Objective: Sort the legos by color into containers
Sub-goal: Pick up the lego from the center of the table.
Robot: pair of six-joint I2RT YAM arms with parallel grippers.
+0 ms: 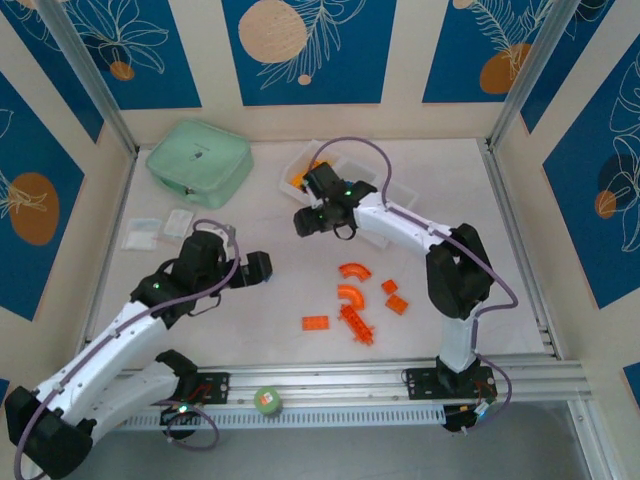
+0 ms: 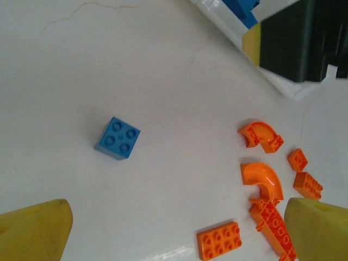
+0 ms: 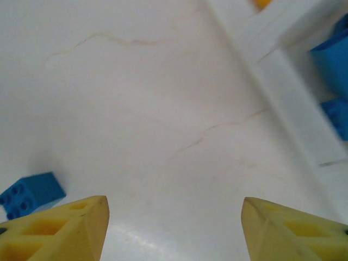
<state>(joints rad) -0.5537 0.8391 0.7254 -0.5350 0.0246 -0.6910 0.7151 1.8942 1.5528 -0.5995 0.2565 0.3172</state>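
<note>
Several orange-red legos lie loose on the table: two arches (image 1: 352,270) (image 1: 348,295), a flat plate (image 1: 315,323) and small bricks (image 1: 397,304). In the left wrist view the arches (image 2: 261,135) (image 2: 263,178) and the plate (image 2: 219,240) lie on the right, and a blue brick (image 2: 117,138) lies alone further left. My left gripper (image 2: 176,234) is open above the table, holding nothing. My right gripper (image 3: 174,228) is open too, beside the white tray (image 3: 283,92), with the blue brick (image 3: 30,194) at its left. The tray holds blue legos (image 3: 331,60).
A mint-green zip case (image 1: 198,158) sits at the back left. Clear packets (image 1: 140,232) lie in front of it. A green tape roll (image 1: 267,401) rests on the front rail. The right arm (image 1: 400,225) reaches across part of the tray (image 1: 300,160).
</note>
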